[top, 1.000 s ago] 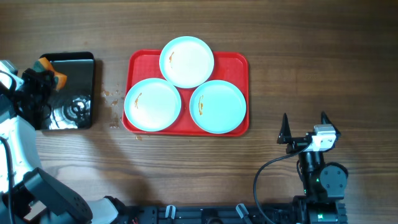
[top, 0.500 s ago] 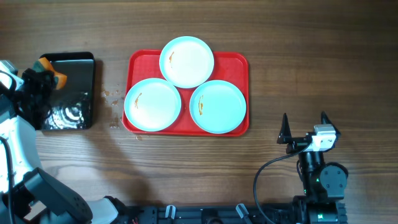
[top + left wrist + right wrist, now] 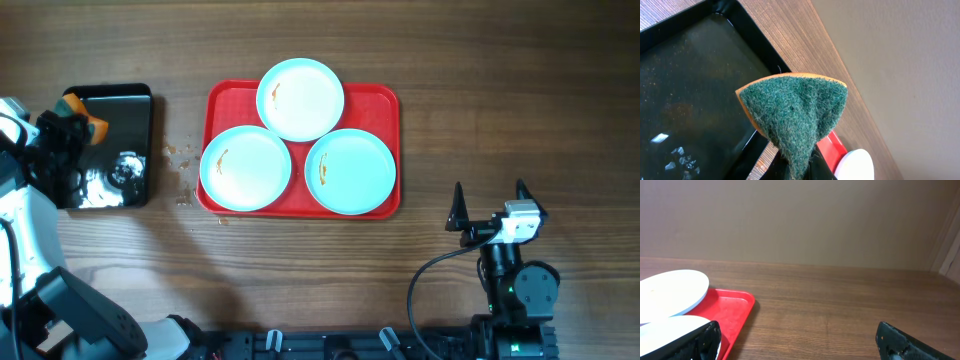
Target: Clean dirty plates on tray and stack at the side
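Red tray (image 3: 385, 100) sits at the middle of the tabletop (image 3: 500, 60) with three pale blue plates packed in a triangle on it. The far plate (image 3: 300, 98) hangs over the tray's far edge, the left plate (image 3: 246, 168) reaches its left rim, and the right plate (image 3: 350, 171) fills its near right corner. Each carries a small orange smear.

My left pincer (image 3: 799, 167) is clamped tight on a sponge (image 3: 795, 112), orange with a green scouring face, folded between the fingers. It hovers over the far left corner of the black tray (image 3: 110, 190), which sits at the tabletop's left edge and glints wetly. Brown spills (image 3: 180, 153) lie between the two trays.

My right pincer (image 3: 489, 205) stands spread wide and grips nothing, near the tabletop's near right corner, apart from the red tray.
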Action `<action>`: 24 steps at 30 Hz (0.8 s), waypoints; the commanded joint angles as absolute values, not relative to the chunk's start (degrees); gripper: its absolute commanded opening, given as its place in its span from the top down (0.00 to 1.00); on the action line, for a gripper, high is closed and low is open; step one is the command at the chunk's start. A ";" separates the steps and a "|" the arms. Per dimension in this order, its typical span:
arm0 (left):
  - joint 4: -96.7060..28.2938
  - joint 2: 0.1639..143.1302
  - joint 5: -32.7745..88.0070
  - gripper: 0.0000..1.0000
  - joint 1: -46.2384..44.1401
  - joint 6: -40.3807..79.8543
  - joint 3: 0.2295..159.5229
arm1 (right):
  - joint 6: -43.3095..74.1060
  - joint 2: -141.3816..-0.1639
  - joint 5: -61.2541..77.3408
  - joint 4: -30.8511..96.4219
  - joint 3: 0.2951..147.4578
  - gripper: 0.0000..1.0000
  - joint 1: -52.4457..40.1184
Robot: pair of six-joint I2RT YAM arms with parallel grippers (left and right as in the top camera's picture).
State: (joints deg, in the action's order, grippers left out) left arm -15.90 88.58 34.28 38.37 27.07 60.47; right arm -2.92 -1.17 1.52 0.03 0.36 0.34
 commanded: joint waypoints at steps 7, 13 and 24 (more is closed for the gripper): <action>-16.40 89.06 33.98 0.96 38.37 25.74 60.62 | -3.44 -1.08 2.61 -0.12 0.30 0.00 0.62; -13.32 89.03 42.52 0.96 38.37 25.78 60.64 | -3.46 -1.08 2.61 -0.12 0.30 0.00 0.62; -12.14 88.95 40.25 0.96 38.41 23.07 60.64 | -3.44 -1.08 2.61 -0.12 0.30 0.00 0.62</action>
State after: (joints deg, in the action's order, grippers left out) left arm -8.49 88.62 47.48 38.37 26.72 60.47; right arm -2.92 -1.17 1.52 0.03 0.36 0.34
